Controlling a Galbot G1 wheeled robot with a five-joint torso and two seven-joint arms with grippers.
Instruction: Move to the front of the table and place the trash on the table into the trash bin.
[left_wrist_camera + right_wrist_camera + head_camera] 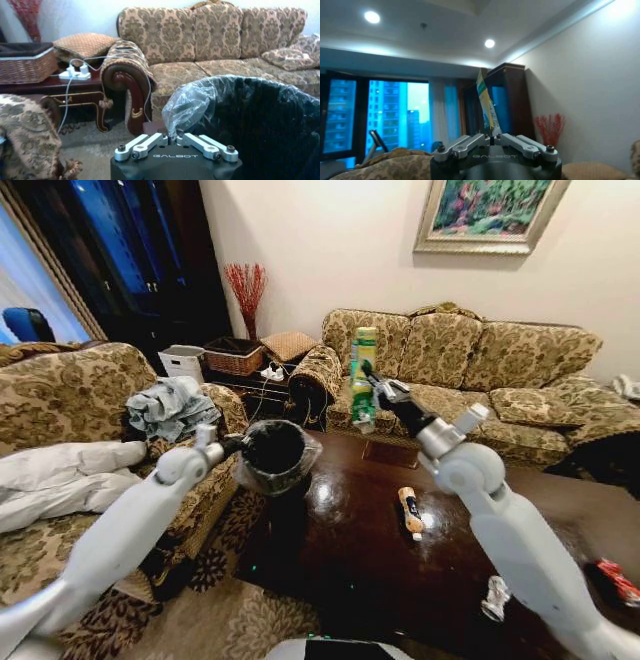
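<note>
The glossy dark brown wooden tabletop (350, 550) carries 3 leftovers: a tan little bottle (410, 510), a crushed silver can (494, 597) and a red can (618, 582). The round black trash bin with its clear crinkly liner (273, 452) hangs off the tabletop's left end, the left gripper (175, 141) pinched shut on its rim. The right gripper (368, 377) (fingers clamped) holds the green-yellow wrapper (363, 375) upright, above and right of the bin's mouth.

Two robot arms raised over a table, sofas around it.

The left gripper (236, 444) holds the trash bin (273, 452) above the table (370, 560) at its left end. To its right, the right gripper (368, 374) holds the wrapper (363, 378) higher up. On the table lie a bottle (410, 510) at centre, a can (494, 597) nearer and to the right, and another can (618, 580) at the right edge.
</note>
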